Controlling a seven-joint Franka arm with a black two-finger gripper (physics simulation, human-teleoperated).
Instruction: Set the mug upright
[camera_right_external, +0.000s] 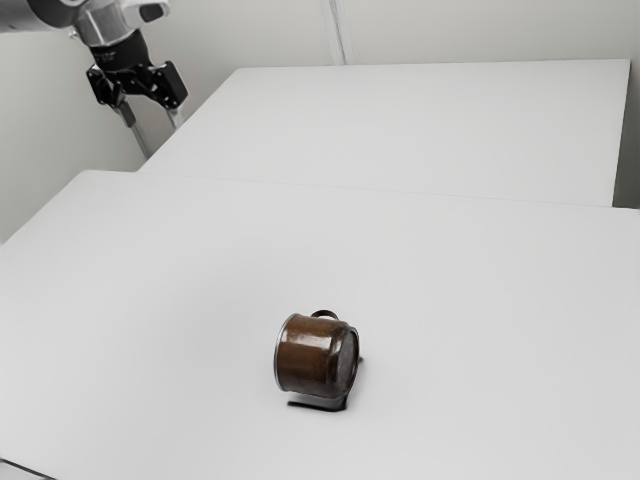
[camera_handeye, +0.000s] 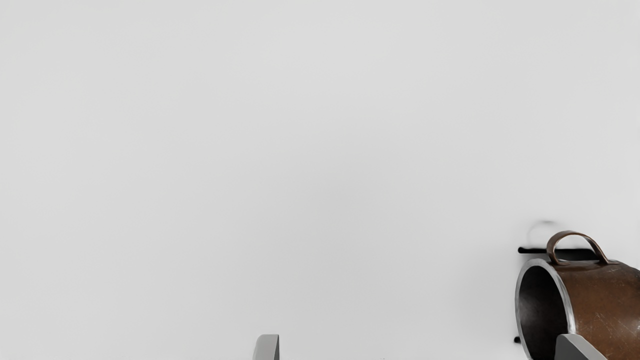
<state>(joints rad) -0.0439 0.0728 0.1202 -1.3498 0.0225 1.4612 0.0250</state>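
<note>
The mug lies on its side on the table, its mouth toward the exterior view's left, its base toward the exterior view's right, its handle sticking out from its side. Just beside the mug, on the exterior camera's side, runs a thin black strip. Well apart from the mug, beyond it and toward the exterior view's left, the gripper hangs with its fingers spread, nothing between them. Behind the mug, farther off, is a second white surface.

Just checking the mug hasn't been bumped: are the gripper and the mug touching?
Apart. The exterior view shows the gripper at its upper left, with a wide stretch of bare table between it and the mug.
</note>
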